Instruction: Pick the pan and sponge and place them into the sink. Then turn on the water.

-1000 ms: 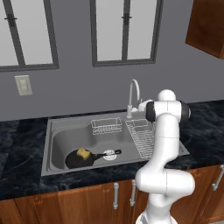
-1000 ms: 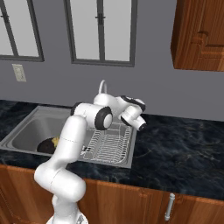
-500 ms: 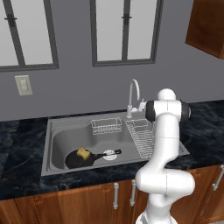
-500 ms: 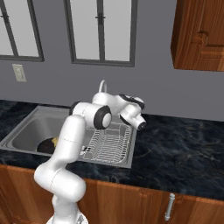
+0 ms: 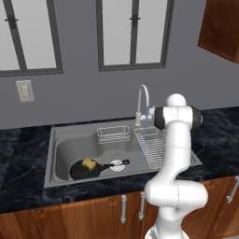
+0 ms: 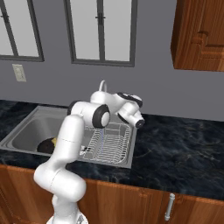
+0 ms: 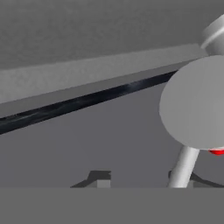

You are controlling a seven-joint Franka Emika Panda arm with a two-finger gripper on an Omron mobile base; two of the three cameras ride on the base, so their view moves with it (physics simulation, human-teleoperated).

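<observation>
The black pan lies in the sink at its front left, handle pointing right toward the white drain. The yellow sponge rests on the pan. From the right base view, pan and sponge peek out behind the arm. A thin pale-blue stream of water falls from the curved silver faucet onto the wire dish rack. My gripper is up at the faucet's base, open, with the silver lever beside its right fingertip.
A wire basket hangs at the sink's back edge. Black marbled counter stretches to the right, under a wooden wall cabinet. The grey wall with windows stands close behind the faucet. My arm's elbow hangs over the dish rack.
</observation>
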